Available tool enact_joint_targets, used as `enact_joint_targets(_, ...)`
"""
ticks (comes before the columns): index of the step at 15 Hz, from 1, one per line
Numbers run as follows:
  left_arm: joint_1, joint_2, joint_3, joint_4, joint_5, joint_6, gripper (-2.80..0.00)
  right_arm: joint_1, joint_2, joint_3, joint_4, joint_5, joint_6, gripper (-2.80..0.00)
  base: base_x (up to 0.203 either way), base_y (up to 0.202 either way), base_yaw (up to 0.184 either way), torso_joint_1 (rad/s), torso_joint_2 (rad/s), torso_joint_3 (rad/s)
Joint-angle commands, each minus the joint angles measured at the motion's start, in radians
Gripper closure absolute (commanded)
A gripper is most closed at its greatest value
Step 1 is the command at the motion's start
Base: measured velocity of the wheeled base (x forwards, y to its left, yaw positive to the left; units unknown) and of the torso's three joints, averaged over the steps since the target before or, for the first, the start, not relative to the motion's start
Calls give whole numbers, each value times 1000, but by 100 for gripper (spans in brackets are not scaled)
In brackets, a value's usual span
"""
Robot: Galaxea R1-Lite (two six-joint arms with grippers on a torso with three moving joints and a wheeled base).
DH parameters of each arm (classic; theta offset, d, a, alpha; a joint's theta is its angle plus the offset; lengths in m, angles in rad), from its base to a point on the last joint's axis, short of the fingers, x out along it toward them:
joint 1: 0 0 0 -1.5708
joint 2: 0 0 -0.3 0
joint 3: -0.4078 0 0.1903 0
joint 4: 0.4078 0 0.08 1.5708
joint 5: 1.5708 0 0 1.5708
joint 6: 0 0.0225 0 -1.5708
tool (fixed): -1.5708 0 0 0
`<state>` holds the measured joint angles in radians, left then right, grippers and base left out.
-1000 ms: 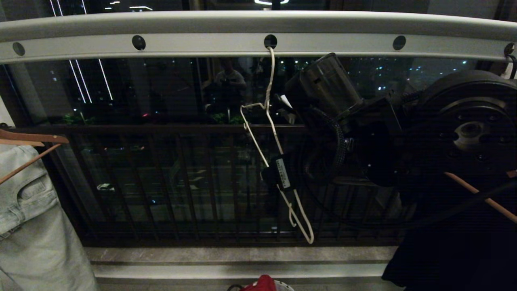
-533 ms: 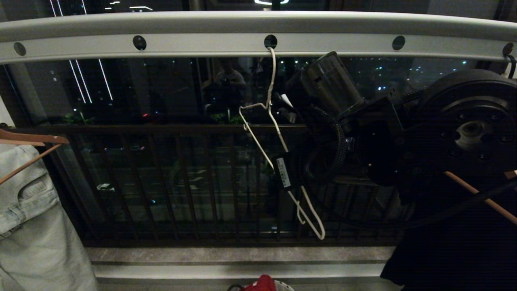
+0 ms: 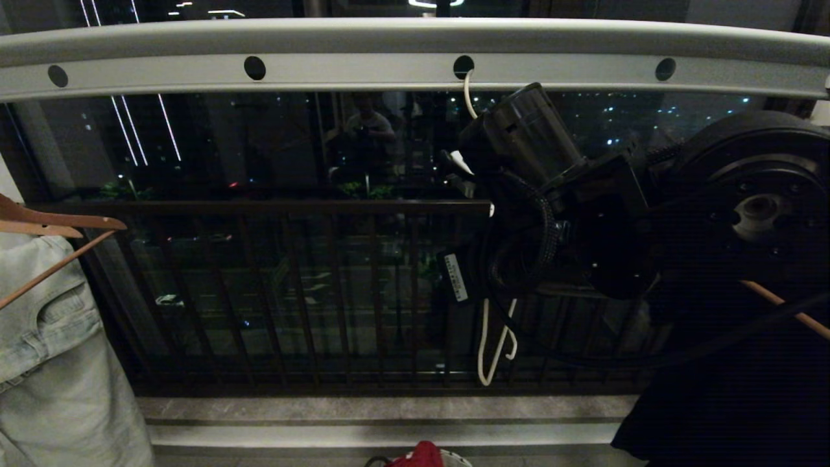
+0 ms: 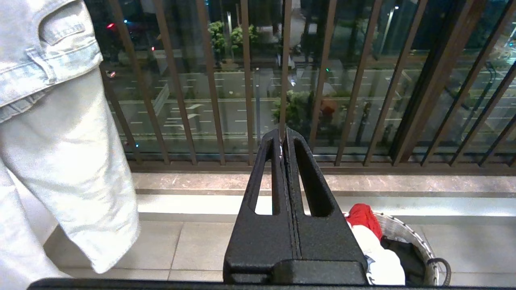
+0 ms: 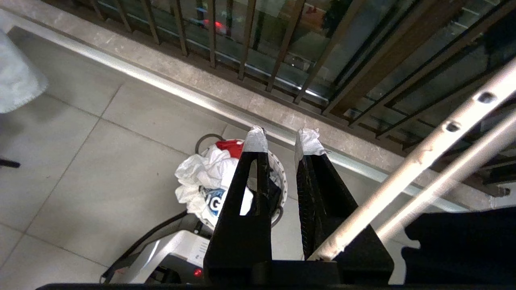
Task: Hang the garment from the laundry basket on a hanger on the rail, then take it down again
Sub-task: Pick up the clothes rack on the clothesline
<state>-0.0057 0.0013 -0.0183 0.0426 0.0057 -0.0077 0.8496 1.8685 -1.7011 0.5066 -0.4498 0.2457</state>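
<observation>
The rail [image 3: 363, 68] spans the top of the head view. The white wire hanger [image 3: 493, 350] hooks into one of its holes and hangs edge-on, mostly hidden behind my right arm. My right gripper [image 3: 457, 285] is at the hanger's middle. In the right wrist view its [image 5: 282, 140] taped tips stand a narrow gap apart, and the hanger's wire [image 5: 403, 177] runs in between the jaws at their root. The garment [image 5: 201, 181] lies crumpled in the laundry basket [image 5: 282, 177] on the floor below. My left gripper [image 4: 283, 135] is parked low and shut, beside the laundry basket [image 4: 407, 233] holding the garment [image 4: 383, 262].
A pale denim garment [image 3: 45, 337] on a wooden hanger hangs at the left, and a black garment [image 3: 726, 402] hangs at the right. The dark balcony railing [image 3: 292, 292] and a stone sill [image 3: 324, 408] lie behind. A red cloth [image 5: 229, 147] tops the basket.
My right jaws have closed in on the hanger. The hanger has swung from slanting broadside to edge-on. The rail and what hangs on it have shifted slightly to the right.
</observation>
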Motion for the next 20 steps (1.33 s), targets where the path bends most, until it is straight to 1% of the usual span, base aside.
enact_joint_targets(1,0,0,0,0,0,0,0,0,-8,0,3,-3,-2,0,0,0,0,0,0,0)
enact_joint_targets(5,0,0,0,0,0,0,0,9,-17,1,3,-3,-15,0,0,0,0,0,0,0)
enact_joint_targets(9,0,0,0,0,0,0,0,47,-37,9,6,-3,-42,0,0,0,0,0,0,0)
enact_joint_targets(15,0,0,0,0,0,0,0,118,-36,8,-2,-3,-43,0,0,0,0,0,0,0)
enact_joint_targets(20,0,0,0,0,0,0,0,148,-48,4,-25,-7,-65,0,0,0,0,0,0,0)
